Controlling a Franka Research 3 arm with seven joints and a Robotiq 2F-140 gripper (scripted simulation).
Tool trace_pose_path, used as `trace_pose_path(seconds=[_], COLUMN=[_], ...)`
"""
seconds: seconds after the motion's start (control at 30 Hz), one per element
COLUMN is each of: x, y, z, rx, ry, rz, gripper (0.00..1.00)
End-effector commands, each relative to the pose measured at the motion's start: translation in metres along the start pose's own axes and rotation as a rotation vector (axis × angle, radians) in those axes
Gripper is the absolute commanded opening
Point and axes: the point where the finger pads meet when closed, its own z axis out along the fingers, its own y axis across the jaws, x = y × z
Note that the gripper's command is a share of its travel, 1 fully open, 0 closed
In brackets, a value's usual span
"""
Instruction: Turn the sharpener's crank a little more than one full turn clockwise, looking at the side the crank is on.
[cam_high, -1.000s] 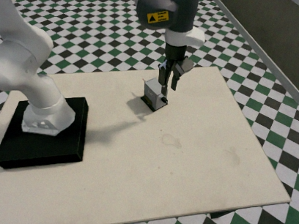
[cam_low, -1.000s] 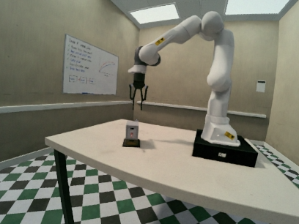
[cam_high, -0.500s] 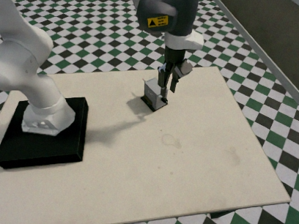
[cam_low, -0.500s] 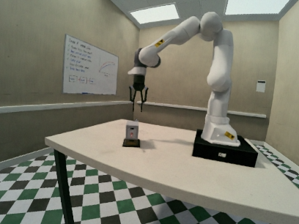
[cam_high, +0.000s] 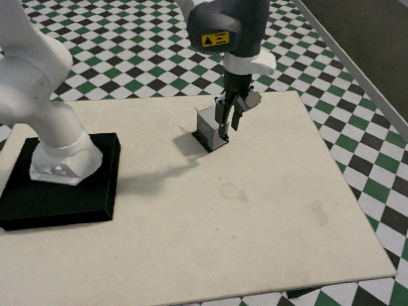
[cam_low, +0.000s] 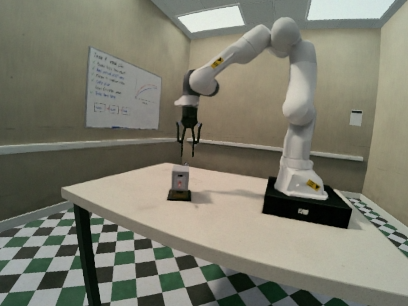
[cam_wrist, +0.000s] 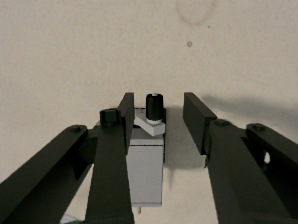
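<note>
The sharpener (cam_high: 207, 127) (cam_low: 180, 181) (cam_wrist: 146, 172) is a small grey box on a dark base, standing on the beige table (cam_high: 260, 225) (cam_low: 240, 225). Its crank arm ends in a black knob (cam_wrist: 154, 107) that points out sideways, away from the box. My gripper (cam_high: 228, 129) (cam_low: 187, 154) (cam_wrist: 158, 105) hangs straight down over the sharpener. Its two fingers are open, and in the wrist view they stand either side of the knob, with a gap on the right side. The left finger stands close beside the knob and covers part of the box.
The arm's black base block (cam_high: 60, 200) (cam_low: 305, 207) sits at the table's left side in the top view. Faint ring stains (cam_high: 234, 192) mark the table top. A whiteboard (cam_low: 122, 90) hangs on the wall behind.
</note>
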Motion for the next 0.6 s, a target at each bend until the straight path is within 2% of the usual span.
trace_pose_path(seconds=[0.0, 0.57], x=[0.001, 0.001], y=[-0.002, -0.003], z=[0.006, 0.017], rx=[0.006, 0.006], ry=[0.005, 0.005], rz=[0.007, 0.007], gripper=[0.39, 0.39])
